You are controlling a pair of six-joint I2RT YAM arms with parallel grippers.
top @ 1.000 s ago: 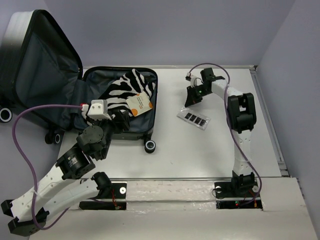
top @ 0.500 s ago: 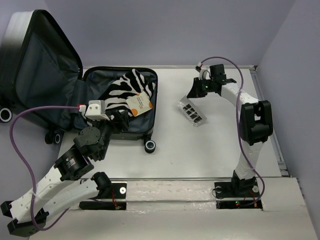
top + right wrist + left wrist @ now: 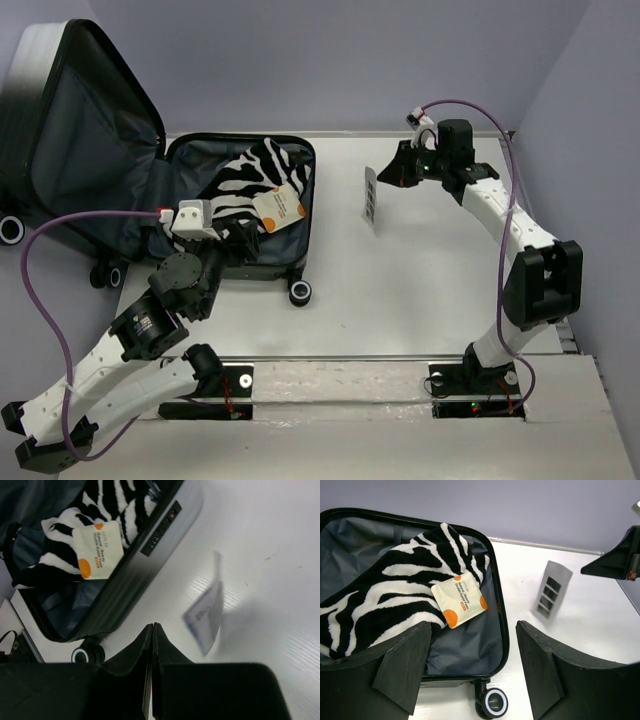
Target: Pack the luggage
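While the luggage [image 3: 190, 160] lies open, 1 packet [image 3: 371, 195] tilts beside it.

White table [image 3: 430, 290] bearing open luggage [image 3: 195, 160] ahead of left jaws, clear packet [image 3: 371, 195] on edge before right jaws.

A rumpled zebra-striped cloth [image 3: 248, 172] carries a cream sachet [image 3: 277, 208] with orange dots and printed text on its right part, while well to its right a clear packet [image 3: 370, 195] of dark squares stands tipped up over the white table [image 3: 400, 300].
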